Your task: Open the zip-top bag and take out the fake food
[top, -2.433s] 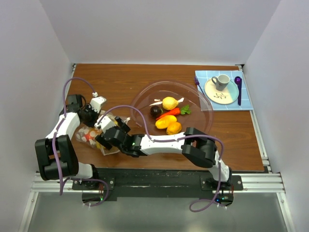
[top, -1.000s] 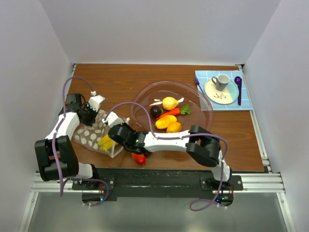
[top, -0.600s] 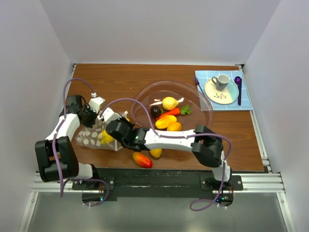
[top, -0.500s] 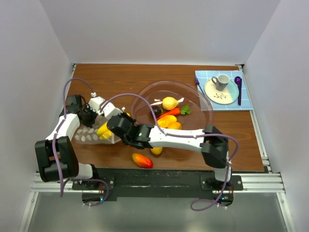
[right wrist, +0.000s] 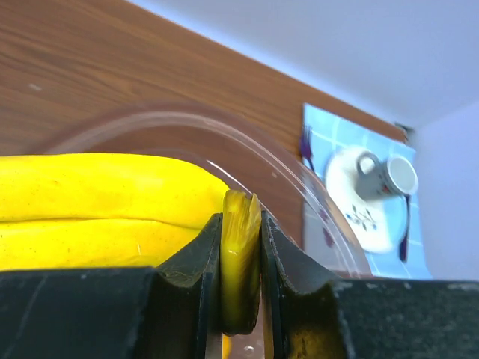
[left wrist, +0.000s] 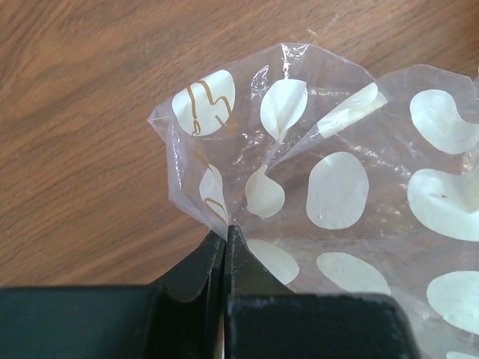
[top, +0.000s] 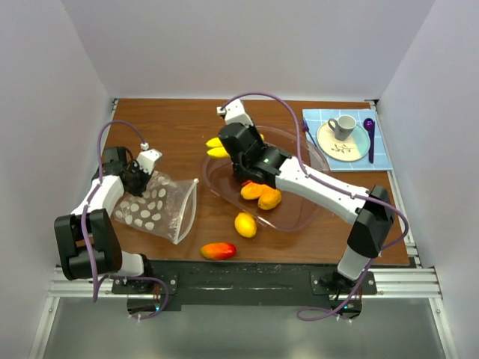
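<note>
The zip-top bag (top: 159,209) is clear with white spots and lies flat on the wooden table at the left, its mouth towards the middle. My left gripper (top: 140,177) is shut on the bag's far corner (left wrist: 217,217). My right gripper (top: 227,146) is shut on the stem (right wrist: 240,247) of a yellow fake banana bunch (top: 216,147), which it holds over the far left rim of the clear bowl (top: 314,206). A yellow fruit (top: 245,224) and a red-orange fruit (top: 218,250) lie loose on the table near the front. Orange and yellow pieces (top: 263,194) sit in the bowl.
At the back right, a blue checked mat (top: 380,153) carries a plate with a grey cup (top: 344,125), a purple spoon (top: 369,136) and a purple fork. The right arm stretches across the bowl. White walls close in the table on three sides.
My right arm has swung from the bag's mouth to the bowl's far left rim, carrying the bananas. Two fruits now lie on the table, and the bag has flattened.
</note>
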Controlling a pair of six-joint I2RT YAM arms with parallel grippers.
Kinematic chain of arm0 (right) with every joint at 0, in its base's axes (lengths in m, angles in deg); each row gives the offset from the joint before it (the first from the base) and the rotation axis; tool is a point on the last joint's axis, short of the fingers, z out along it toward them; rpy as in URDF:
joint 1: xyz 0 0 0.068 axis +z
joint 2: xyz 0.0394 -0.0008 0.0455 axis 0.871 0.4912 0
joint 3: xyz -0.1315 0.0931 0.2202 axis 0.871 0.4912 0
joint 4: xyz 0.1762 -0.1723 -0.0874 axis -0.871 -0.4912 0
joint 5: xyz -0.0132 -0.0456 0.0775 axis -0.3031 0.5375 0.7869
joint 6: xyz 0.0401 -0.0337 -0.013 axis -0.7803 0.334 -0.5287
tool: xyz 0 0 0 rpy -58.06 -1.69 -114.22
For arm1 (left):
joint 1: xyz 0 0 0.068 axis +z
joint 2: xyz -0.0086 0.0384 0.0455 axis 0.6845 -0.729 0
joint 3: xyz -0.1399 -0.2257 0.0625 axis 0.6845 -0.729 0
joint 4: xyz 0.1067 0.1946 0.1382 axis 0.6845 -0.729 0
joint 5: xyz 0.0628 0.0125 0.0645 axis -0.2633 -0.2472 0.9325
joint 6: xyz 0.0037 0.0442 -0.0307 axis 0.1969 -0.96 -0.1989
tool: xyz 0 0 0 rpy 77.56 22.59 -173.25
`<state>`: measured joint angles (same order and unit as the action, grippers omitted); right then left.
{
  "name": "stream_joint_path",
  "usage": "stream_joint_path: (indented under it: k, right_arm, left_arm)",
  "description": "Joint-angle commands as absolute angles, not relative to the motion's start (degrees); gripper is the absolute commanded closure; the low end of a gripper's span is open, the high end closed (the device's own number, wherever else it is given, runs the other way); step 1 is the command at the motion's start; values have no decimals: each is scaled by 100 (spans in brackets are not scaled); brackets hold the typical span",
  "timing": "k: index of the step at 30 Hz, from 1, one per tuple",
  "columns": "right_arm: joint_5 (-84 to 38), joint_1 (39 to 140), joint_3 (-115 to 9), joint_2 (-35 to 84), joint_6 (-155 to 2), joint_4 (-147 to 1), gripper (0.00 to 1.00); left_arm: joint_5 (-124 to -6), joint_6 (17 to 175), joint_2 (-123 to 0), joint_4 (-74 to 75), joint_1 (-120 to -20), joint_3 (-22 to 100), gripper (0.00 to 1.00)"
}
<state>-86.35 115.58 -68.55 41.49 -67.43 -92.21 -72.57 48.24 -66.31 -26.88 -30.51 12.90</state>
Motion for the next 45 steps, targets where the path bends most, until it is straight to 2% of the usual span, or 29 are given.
stream_joint_path:
  k: [1, 2, 4, 5, 6, 10, 15, 21, 23, 25, 26, 27, 29, 30, 37, 45]
  right_arm:
    - [-8931, 11472, -6411, 4106, -7392, -9675, 76]
    - [-8931, 11463, -6341, 4071, -7506, -9683, 53]
    - [-8957, 11463, -6191, 3922, -7629, -9701, 32]
    - [-8975, 11463, -6147, 3842, -7743, -9710, 3]
    - [-8992, 11463, -6042, 3624, -7770, -9692, 1]
    - [-8773, 11708, -5787, 2920, -7727, -9517, 1]
    - [-8282, 12666, -5330, 2181, -7384, -9410, 1]
    - [-6972, 13624, -4346, 1601, -7717, -9640, 1]
    - [-6612, 13905, -4030, 1618, -7762, -9613, 1]
    - [-6085, 14064, -3888, 1705, -7779, -9639, 1]
    - [-5848, 14195, -3827, 1810, -7780, -9596, 1]
    - [-5559, 14266, -3730, 1898, -7780, -9535, 1]
    - [-5355, 14468, -3660, 2196, -7745, -9403, 1]
    - [-5258, 14512, -3650, 2311, -7744, -9367, 1]
    - [-4861, 14627, -3563, 3094, -7578, -8919, 1]
    - [-4440, 14557, -3598, 3894, -7366, -8524, 1]
  left_arm:
    - [-7311, 4889, -6479, -2719, -3019, 1342, 100]
    - [-7337, 4907, -6453, -2755, -3010, 1368, 100]
    - [-7398, 4950, -6400, -2973, -3019, 1535, 100]
    - [-7520, 4977, -6374, -3070, -3019, 1614, 100]
    - [-7591, 5012, -6321, -3193, -3019, 1823, 100]
    - [-8092, 5187, -6172, -3956, -3019, 2430, 100]
    - [-8629, 5311, -6083, -4643, -3019, 3248, 100]
    - [-8076, 5416, -6145, -4172, -3018, 3074, 100]
    - [-7796, 5478, -6293, -3934, -3019, 2899, 97]
    - [-7689, 5618, -6425, -3617, -3027, 2845, 88]
    - [-7680, 5671, -6565, -3564, -3036, 2888, 77]
    - [-7671, 5811, -6628, -3520, -3071, 2932, 43]
    - [-7723, 5926, -6725, -3563, -3133, 3134, 3]
    - [-7758, 6013, -6725, -3624, -3185, 3213, 0]
    - [-8110, 5988, -6321, -4266, -3238, 3881, 0]
    - [-9112, 5803, -5715, -5373, -3230, 4488, 0]
